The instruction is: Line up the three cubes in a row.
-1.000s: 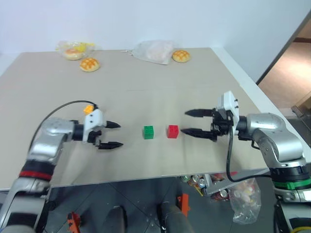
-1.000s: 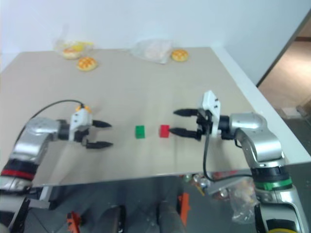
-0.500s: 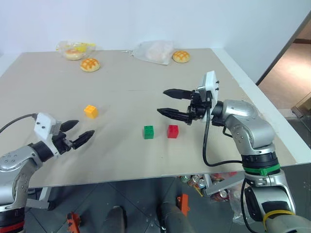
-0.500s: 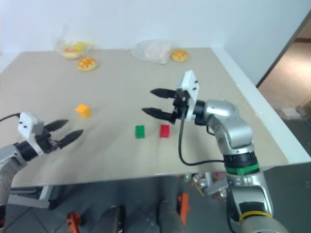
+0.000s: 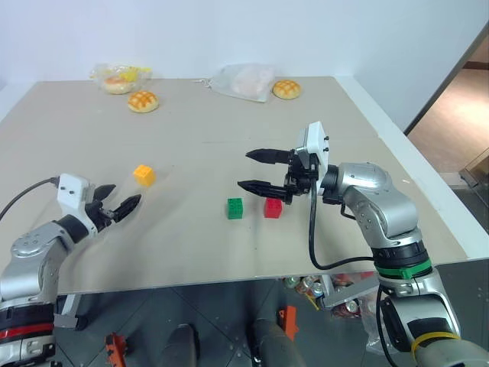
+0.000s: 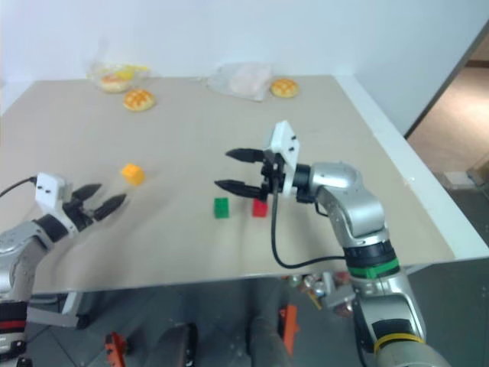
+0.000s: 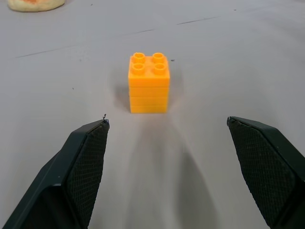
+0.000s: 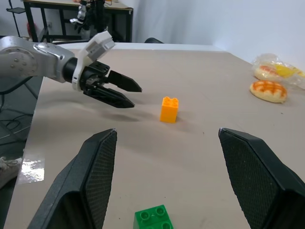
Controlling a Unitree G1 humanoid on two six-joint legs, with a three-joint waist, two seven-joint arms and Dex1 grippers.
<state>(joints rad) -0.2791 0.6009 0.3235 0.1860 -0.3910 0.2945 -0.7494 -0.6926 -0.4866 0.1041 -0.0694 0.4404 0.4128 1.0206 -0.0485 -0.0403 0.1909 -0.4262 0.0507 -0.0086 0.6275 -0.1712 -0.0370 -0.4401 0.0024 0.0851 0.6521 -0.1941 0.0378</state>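
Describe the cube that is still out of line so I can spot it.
On the beige table, look toward the robot's left side, just ahead of the left gripper. The orange-yellow cube stands there alone, apart from the green cube and red cube sitting side by side mid-table.

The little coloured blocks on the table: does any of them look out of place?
Yes. The orange-yellow cube sits alone, well apart from the green cube and red cube, which stand close together. It is upright and undamaged, just not in their row.
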